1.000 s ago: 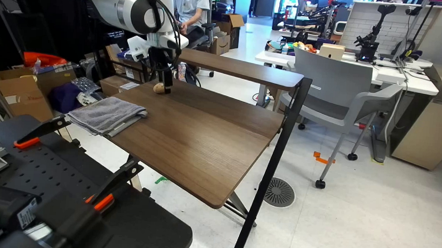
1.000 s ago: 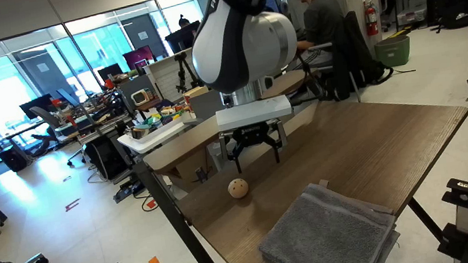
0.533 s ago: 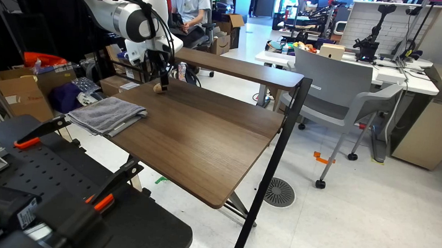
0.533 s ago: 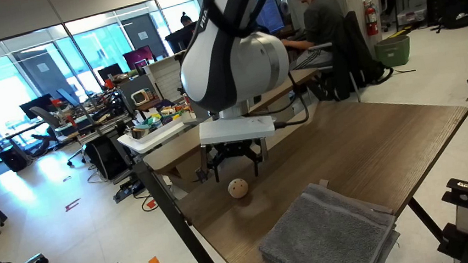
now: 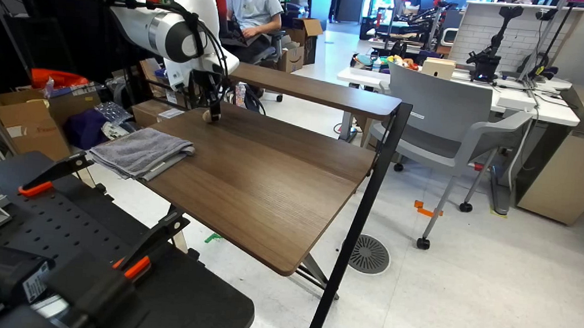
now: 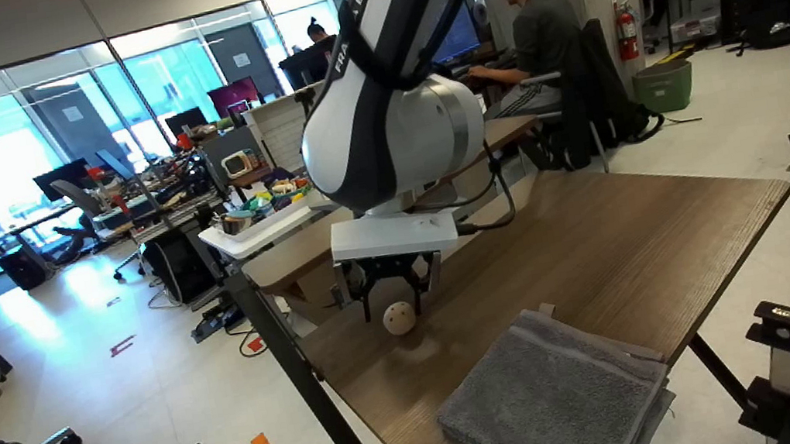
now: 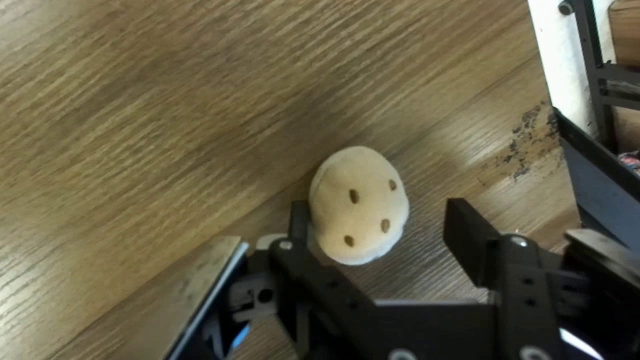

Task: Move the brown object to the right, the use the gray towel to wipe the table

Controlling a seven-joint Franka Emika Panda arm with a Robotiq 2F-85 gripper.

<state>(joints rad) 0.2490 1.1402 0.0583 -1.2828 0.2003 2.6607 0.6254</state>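
In the wrist view the gripper (image 7: 378,217) has its jaws well apart and grips nothing; the brown object (image 7: 359,205) lies in line with the gap, much closer to one jaw than to the other, and whether that jaw touches it I cannot tell. I take the step in hand to be lining up the grasp for the first half of the task; neither the shift to the right nor the wiping looks done. The next move seems to call for a small sideways correction to centre the jaws, perhaps a slight descent, then a gentle squeeze, since a rounded thing may roll if one jaw meets it first. The brown object is a pale tan, roundish and slightly lumpy, with four dark oval spots showing and a matt, cloth-like skin; I would guess it gives under pressure. It rests near a corner of the wood-grained worktop (image 6: 640,240), with dark specks (image 7: 522,142) by the edge. Farther off, the gray towel (image 6: 555,402) lies folded by an edge, apart from brown object and gripper alike. Beyond, in an exterior view, a raised shelf (image 5: 316,92) runs along the worktop's far side, with a gray chair (image 5: 437,112) past its end.
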